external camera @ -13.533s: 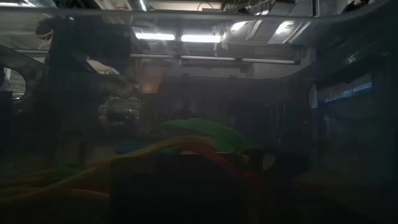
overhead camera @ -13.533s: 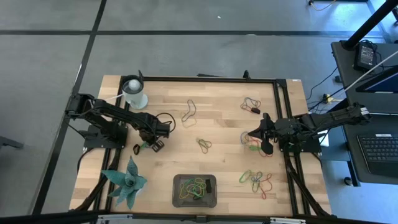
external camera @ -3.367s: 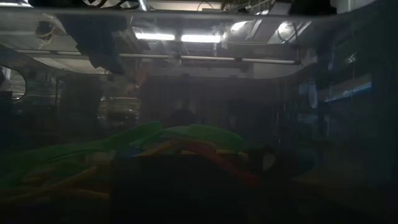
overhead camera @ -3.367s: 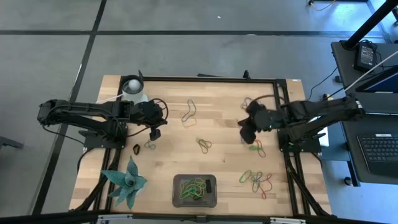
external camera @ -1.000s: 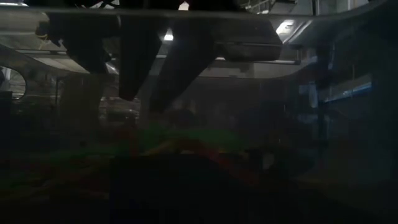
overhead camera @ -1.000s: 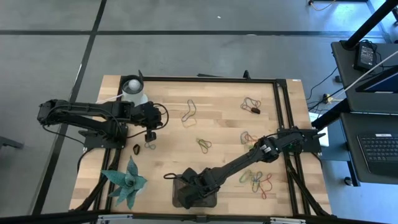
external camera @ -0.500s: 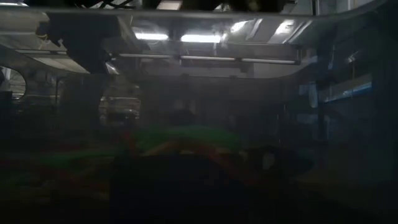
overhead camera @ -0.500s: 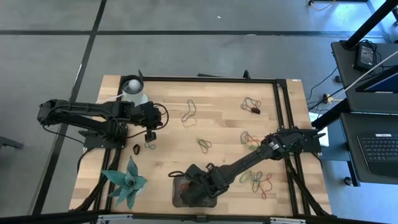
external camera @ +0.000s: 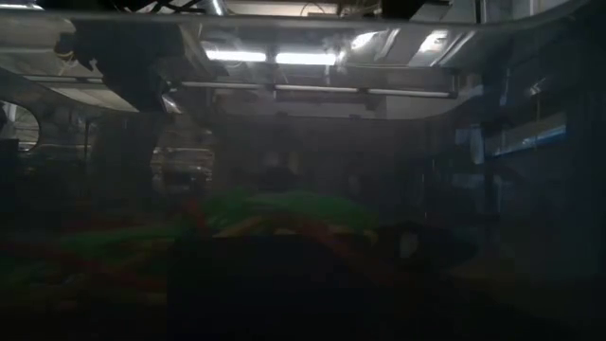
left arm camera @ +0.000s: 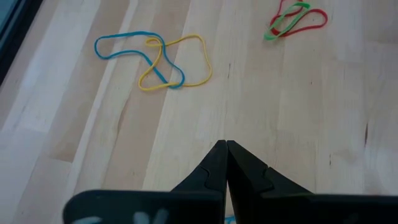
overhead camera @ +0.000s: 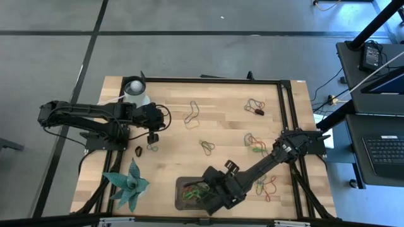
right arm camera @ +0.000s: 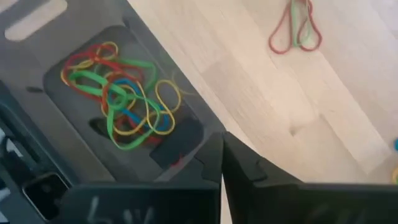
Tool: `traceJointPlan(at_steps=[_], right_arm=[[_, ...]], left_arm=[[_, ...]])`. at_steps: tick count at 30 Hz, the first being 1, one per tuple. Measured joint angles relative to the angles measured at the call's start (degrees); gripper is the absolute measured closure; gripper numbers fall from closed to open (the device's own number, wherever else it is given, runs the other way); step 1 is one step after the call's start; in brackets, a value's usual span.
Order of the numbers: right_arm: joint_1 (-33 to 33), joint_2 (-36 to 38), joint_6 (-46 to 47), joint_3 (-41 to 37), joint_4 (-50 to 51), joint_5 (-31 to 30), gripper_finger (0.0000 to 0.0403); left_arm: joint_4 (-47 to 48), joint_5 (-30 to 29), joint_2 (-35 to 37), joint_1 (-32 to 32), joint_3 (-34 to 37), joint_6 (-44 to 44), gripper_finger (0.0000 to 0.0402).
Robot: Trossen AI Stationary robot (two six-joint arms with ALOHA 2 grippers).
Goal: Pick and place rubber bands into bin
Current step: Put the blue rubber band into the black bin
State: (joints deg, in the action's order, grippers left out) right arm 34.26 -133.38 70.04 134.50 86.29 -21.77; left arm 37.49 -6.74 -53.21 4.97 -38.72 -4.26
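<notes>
Pale, matt planked wood on the desk (overhead camera: pixel 221 126); under the right hand (right arm camera: pixel 222 163), a matt dark plastic bin (right arm camera: pixel 74 143) holding smooth, slightly shiny rubber bands (right arm camera: pixel 124 102).

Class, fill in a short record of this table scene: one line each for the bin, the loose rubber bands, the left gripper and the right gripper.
bin: dark grey tray at the table's near edge, holding a tangle of coloured bands
loose rubber bands: several still scattered on the wood, e.g.
left gripper: shut, empty, over the table's left side
right gripper: shut, empty, at the tray's right end
</notes>
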Motion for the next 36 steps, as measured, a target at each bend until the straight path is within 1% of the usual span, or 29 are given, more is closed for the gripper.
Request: traceJointPlan(at_steps=[5,10,14,17,21,24,29,32,36], right_arm=[[2.3,0.0,2.0,0.0,4.2,-4.4,0.0399],[4.8,0.1,3.4,-1.0,3.7,-5.1,0.0397],[6.1,0.3,4.4,-4.1,3.7,-5.0,0.0400],[7.0,3.0,6.0,-8.7,3.7,-5.1,0.0400],[8.8,11.2,11.6,-20.5,3.3,-5.1,0.0401],[10.4,18.7,15.0,-31.8,-0.7,-4.9,0.0401],[12.5,30.9,16.9,-50.4,-12.3,-1.5,0.0401],[14.2,38.1,16.7,-60.7,-20.9,0.5,0.0401],[17.0,48.6,17.3,-72.5,-32.0,0.9,0.0402]], left_arm=[[0.0,0.0,0.0,0.0,0.0,0.0,0.0398],[-0.1,0.0,0.0,0.0,0.0,-1.0,0.0398],[-1.2,-0.3,0.0,0.0,0.0,-1.0,0.0398],[-3.5,-1.8,0.0,0.0,0.0,-1.0,0.0398],[-7.1,-3.3,0.0,0.0,0.0,-0.8,0.0398],[-8.2,-4.3,0.0,0.0,0.0,1.3,0.0398],[-8.2,-4.5,0.0,0.0,0.0,4.8,0.0398],[-8.2,-4.5,0.0,0.0,0.0,4.8,0.0398],[-8.2,-4.5,0.0,0.0,0.0,3.7,0.0398]])
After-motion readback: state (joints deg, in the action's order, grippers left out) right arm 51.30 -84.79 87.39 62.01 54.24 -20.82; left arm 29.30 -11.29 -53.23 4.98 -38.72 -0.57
